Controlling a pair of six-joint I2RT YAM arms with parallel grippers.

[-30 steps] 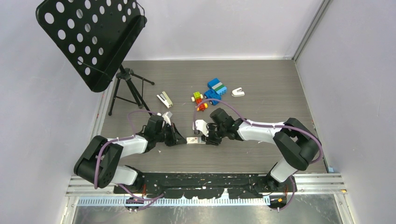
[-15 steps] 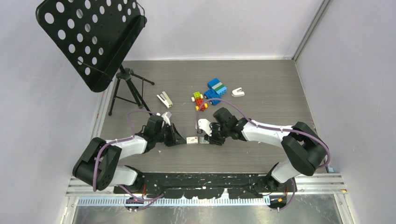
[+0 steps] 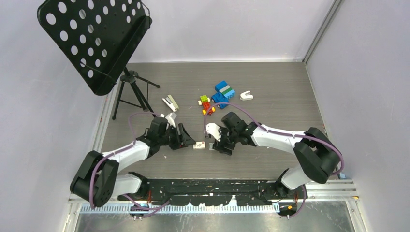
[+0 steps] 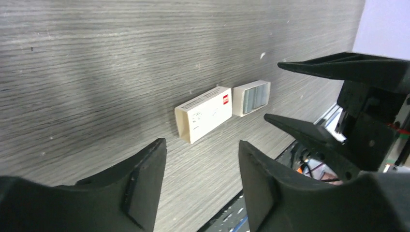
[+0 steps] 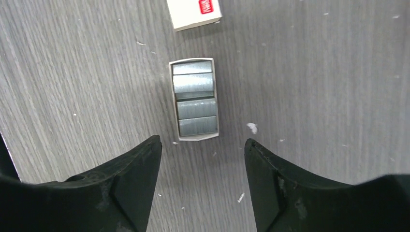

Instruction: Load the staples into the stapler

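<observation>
At the bottom of the overhead view, the two arms are reaching from their bases toward the middle of the desk, and their hands are facing each other across a small gap.

The left hand is standing left of centre. In its wrist view its two black fingers are spread apart at the lower edge of the frame and are gripping nothing. A small whitish box with a red label is lying flat on the desk in the centre of that frame, ahead of the fingers and apart from them.

The right hand is standing just right of centre. Its fingers are also spread, filling the lower corners of its wrist frame, and nothing is between them. The staples are lying in the middle of that frame as silvery-grey strips, side by side in a shallow white tray. The tray is resting on the desk just ahead of the fingertips; the fingers are not touching it. The whitish box is showing at the top edge of that frame, close to the far end of the tray.

The stapler is lying farther up, left of centre in the overhead view, close to the left hand but well apart from the right hand and from the staples.

To its right, some coloured toy blocks are sitting in a loose group, and a small white claw-shaped piece is lying just right of them.

In the upper left, a black perforated music stand is leaning on its tripod.
</observation>
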